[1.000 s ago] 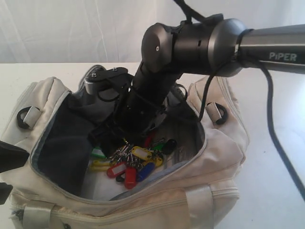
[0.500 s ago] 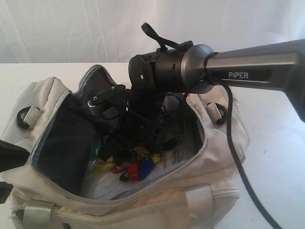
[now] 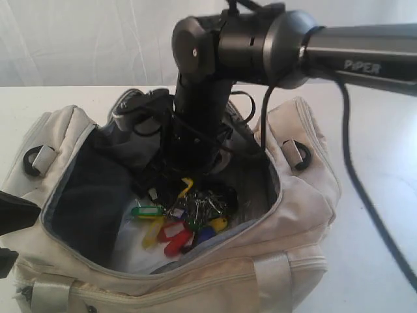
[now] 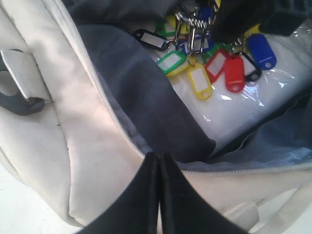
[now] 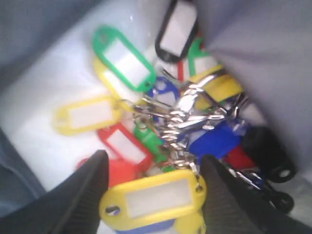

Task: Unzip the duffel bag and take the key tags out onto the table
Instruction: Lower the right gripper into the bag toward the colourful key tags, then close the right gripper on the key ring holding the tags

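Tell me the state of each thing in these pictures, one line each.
Duffel bag: unzipped, top gaping open, resting on the table.
Key tags: bunched together inside the bag, not out yet.
Right tool: down in the bag, fingers apart on either side of a yellow tag; grip unclear.
Left tool: fingers closed together at the bag's zipper edge.

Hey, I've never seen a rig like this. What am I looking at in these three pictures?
A robot with two arms, each ending in jaws. The wide picture comes from a camera off the arms: the right arm reaches into an open duffel bag on a white table. The other two come from cameras on the wrists. The right one shows its jaws around a yellow tag in the bunch of key tags, seemingly pinching it. The left one shows its jaws closed at the bag's rim.
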`<state>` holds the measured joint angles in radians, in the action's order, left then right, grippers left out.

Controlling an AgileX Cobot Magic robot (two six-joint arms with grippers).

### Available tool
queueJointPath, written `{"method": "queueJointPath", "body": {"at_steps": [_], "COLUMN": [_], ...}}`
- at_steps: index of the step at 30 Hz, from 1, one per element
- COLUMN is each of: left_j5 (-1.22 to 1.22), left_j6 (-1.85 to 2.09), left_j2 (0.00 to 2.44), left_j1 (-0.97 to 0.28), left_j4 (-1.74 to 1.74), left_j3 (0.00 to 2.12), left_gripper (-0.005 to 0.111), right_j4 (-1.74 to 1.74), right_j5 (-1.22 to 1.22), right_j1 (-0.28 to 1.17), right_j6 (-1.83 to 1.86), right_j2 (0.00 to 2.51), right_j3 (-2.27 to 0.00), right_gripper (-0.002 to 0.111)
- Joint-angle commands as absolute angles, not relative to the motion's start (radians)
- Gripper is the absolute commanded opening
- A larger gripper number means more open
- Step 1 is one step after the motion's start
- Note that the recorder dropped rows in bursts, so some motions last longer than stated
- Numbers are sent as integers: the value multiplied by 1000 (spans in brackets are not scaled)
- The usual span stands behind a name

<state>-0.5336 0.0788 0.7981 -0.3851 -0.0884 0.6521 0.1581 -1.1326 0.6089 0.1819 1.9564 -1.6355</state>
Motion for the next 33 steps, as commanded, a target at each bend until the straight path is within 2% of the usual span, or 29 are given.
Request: {"method": "queueJointPath", "body": {"at_steps": [1,13,27,29,33], "left_j5": [-540,-542,-544,-544,-544], "left_j6": [77,77,77,77,77], "left_j2": [791,791,791,791,791], "left_j1": [-383,-383,-383,-383,-383], "left_j4": [-103,-103,-103,-103,-103], "left_j3": [655,655,655,655,655], "left_gripper": [0,0,0,0,0], "right_j4": [158,158,16,16,16], "right_j5": [-1126,-1113,-1139,-1104,-1035], "right_j1": [609,609,609,609,609], "right_j6": [186,186,210,213,213], "right_j2": [1884,1857,2023,2029,2029], "right_j3": [-1656,-1650,-1650,-1650,-1650], "right_gripper": [0,0,0,3,22]}}
